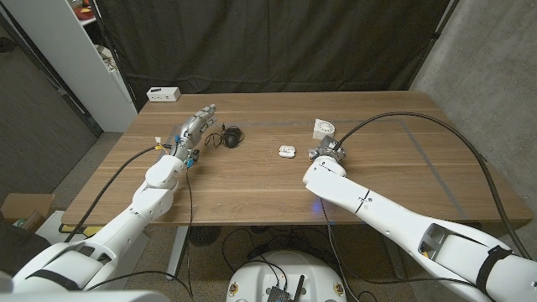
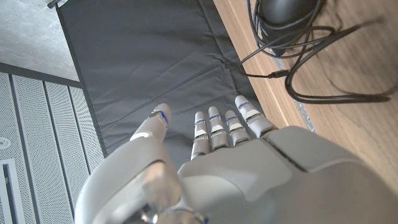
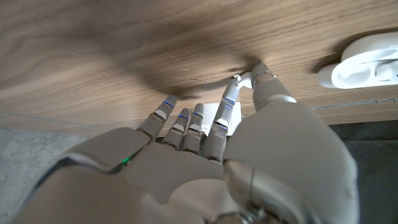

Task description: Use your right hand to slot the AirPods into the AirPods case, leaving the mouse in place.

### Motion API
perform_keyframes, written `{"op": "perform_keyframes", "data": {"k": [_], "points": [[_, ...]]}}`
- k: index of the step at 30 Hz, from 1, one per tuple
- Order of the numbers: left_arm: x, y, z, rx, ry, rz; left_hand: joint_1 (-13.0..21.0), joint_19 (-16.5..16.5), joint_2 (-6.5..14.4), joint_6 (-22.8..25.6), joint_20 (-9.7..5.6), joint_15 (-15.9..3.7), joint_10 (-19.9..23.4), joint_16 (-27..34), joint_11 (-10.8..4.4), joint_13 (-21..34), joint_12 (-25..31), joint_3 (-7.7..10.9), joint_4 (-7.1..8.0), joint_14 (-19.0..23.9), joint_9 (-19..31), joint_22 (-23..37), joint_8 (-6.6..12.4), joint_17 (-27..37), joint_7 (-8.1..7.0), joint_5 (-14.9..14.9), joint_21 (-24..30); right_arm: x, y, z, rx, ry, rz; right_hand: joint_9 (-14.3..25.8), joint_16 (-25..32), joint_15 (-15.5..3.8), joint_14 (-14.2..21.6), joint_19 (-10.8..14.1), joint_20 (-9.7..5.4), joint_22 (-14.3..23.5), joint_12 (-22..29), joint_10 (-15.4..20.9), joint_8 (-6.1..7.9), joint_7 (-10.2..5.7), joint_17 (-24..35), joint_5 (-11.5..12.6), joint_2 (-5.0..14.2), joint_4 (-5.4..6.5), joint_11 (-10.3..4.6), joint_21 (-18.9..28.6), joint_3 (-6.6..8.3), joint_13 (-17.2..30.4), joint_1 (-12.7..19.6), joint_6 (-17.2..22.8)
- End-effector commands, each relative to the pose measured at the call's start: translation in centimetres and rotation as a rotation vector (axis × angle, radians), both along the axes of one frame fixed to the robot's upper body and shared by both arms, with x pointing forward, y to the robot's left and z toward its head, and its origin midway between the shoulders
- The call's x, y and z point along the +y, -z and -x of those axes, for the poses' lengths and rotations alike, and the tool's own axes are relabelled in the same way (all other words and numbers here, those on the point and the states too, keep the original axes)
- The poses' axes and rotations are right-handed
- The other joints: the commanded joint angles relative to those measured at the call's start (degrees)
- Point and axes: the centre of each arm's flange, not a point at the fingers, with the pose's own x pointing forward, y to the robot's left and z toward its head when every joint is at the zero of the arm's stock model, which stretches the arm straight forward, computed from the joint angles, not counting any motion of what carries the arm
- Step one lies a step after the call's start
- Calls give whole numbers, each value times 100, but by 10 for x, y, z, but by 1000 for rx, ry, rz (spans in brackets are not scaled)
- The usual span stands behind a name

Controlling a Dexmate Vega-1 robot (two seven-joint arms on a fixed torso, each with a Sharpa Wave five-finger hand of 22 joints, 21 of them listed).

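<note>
The white AirPods case [image 1: 288,151] lies open at mid-table; the right wrist view shows its open shell [image 3: 367,65] off to one side of my fingers. Just right of the case, my right hand [image 1: 327,153] reaches down to the wood. Its thumb and one finger [image 3: 229,102] meet on a small white AirPod [image 3: 239,78] at the table surface. The black mouse [image 1: 232,135] sits left of centre among loops of its cable [image 2: 323,59]. My left hand [image 1: 195,130] stays beside the mouse [image 2: 283,9], fingers straight and apart, holding nothing.
A round white object [image 1: 324,128] stands just beyond my right hand. A small white box [image 1: 163,94] sits at the table's back left corner. A black cable [image 1: 403,117] arcs over the right side of the table.
</note>
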Motion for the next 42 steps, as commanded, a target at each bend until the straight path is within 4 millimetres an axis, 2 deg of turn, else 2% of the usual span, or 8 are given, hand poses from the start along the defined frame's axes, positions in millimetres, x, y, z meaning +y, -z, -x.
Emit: {"op": "perform_keyframes", "data": {"k": [1,9,12,20,27,36,38,42], "points": [[-1,-2,-5,12,-3,-1,89,20,15,74,28,-12,85,38,6,9,31,-1,-44,47,7,14,-16,11,-1,23,-2,-2,15,4,-59,-26,-35,10,74,-511,192,121,-44,23,62,161,129,-98,35,-39,93,11,-206,38,81,38,276,196],[-4,-4,-8,8,2,-2,104,27,24,83,36,-9,95,39,10,14,36,-4,-59,57,8,14,-18,11,-6,28,0,-10,21,12,-133,-95,-109,-66,233,-766,496,242,-194,24,123,451,294,-406,119,-102,210,44,-678,30,58,100,660,411],[-3,-5,-7,8,-1,-6,110,29,26,78,34,-11,100,40,3,15,38,-5,-65,61,8,15,-22,11,-14,30,1,-13,20,15,-151,-126,-138,-101,281,-833,556,254,-227,24,119,489,315,-616,149,-105,228,53,-809,20,21,118,730,443],[-5,-9,-4,2,-3,-14,123,33,28,86,37,-15,105,36,9,20,40,-11,-81,59,9,15,-23,11,-9,33,3,-22,11,25,-219,-202,-165,-152,356,-935,664,323,-298,22,137,595,290,-785,182,-104,279,89,-926,26,-42,142,788,392],[-5,-9,0,-2,-9,-13,132,35,28,92,35,-17,109,35,0,23,42,-18,-92,59,10,16,-25,11,-18,35,3,-34,0,29,-243,-329,-162,-201,377,-981,639,339,-342,22,113,583,240,-963,212,-103,365,149,-1002,14,-120,159,769,347],[-4,-7,5,-2,-22,-14,139,30,20,69,41,-17,98,33,0,29,38,-35,-107,56,12,16,-40,11,-28,36,1,-38,-17,28,-201,-413,-129,-270,380,-990,571,359,-350,22,35,450,149,-982,238,-102,479,171,-956,2,-223,172,770,289],[-4,-7,6,-2,-25,-12,140,30,19,67,42,-18,99,32,7,29,38,-38,-109,56,12,16,-41,11,-27,36,1,-36,-20,30,-182,-414,-126,-317,350,-937,492,330,-309,21,-8,358,7,-992,230,-112,465,134,-913,-12,-279,172,804,66],[-4,-7,7,3,-37,-12,143,29,17,72,42,-17,100,32,3,32,39,-45,-114,57,13,17,-41,11,-30,37,1,-29,-17,40,-165,-387,-79,-484,269,-788,375,274,-186,21,-72,186,-316,-952,188,-91,98,193,-719,-32,-587,168,488,-234]]}}
